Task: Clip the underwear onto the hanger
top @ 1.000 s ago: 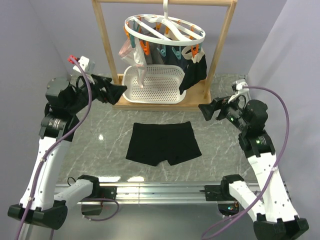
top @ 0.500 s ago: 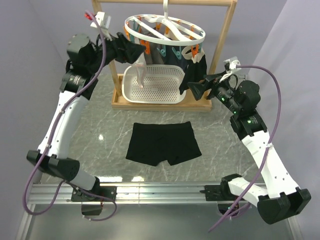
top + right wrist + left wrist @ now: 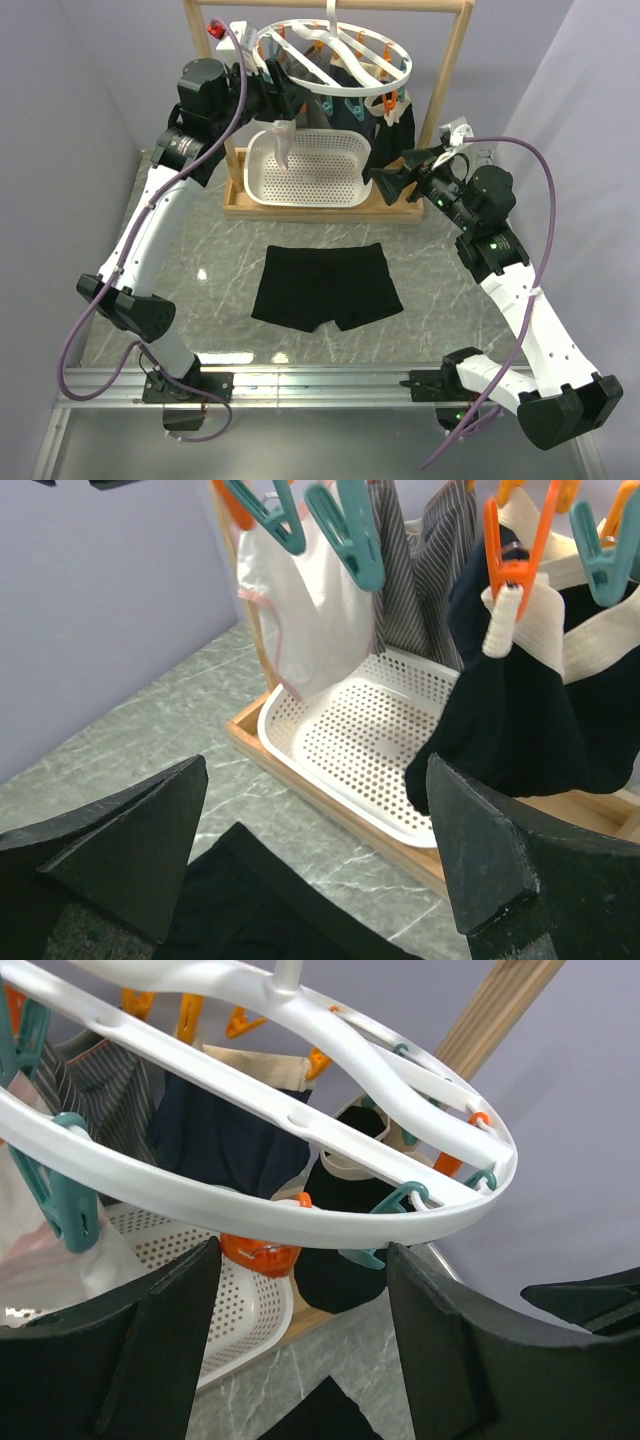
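On the grey marble worktop (image 3: 200, 250) the underwear (image 3: 327, 285) lies flat, long axis left to right, waistband toward the wooden rack (image 3: 447, 90), while the left gripper (image 3: 283, 93) has its jaws apart at the hanger (image 3: 340, 55) rim, seemingly not clamped, and the right gripper (image 3: 393, 172) gapes wide nearby.

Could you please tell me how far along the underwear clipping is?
Done: nothing yet; the underwear lies flat on the table, unclipped. In hand: the open left tool is at the hanger; the right tool hovers open nearby. Left: pick up the underwear and clip it.
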`<state>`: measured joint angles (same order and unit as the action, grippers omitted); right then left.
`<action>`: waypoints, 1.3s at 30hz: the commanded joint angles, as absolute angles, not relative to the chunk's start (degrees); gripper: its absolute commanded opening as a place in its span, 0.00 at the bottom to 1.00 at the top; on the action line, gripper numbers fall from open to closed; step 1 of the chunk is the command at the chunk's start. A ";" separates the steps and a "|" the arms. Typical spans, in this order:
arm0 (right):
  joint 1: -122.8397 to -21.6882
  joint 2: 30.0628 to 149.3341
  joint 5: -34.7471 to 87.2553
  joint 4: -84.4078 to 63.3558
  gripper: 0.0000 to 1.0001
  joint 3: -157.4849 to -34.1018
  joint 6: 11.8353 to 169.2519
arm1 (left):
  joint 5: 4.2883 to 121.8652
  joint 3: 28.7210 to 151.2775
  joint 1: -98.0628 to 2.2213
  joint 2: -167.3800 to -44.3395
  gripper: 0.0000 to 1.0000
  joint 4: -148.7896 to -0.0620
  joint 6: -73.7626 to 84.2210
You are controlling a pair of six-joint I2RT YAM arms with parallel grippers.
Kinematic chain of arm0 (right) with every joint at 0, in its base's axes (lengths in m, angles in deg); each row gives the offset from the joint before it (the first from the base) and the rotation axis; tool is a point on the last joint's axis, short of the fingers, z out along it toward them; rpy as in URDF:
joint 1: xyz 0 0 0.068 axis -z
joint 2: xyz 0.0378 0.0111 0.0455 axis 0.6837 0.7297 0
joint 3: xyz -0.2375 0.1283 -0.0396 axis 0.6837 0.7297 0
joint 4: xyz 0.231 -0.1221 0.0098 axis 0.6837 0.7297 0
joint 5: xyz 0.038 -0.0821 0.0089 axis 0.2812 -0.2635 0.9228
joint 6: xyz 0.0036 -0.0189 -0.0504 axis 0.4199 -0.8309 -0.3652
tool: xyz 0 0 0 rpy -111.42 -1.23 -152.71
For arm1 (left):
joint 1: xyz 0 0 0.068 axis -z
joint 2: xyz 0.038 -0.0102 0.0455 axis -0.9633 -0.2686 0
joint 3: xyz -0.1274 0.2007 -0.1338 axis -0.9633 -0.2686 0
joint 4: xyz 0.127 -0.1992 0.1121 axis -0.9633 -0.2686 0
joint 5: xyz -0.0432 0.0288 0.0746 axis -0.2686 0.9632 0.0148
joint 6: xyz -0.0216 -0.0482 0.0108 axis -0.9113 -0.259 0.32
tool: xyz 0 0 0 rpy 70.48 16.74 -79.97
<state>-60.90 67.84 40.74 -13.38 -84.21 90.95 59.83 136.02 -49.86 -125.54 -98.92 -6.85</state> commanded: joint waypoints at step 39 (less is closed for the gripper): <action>-61.24 68.65 43.75 -13.41 0.98 -86.96 87.51 | 62.11 133.06 -48.76 -119.58 0.77 -95.42 -3.41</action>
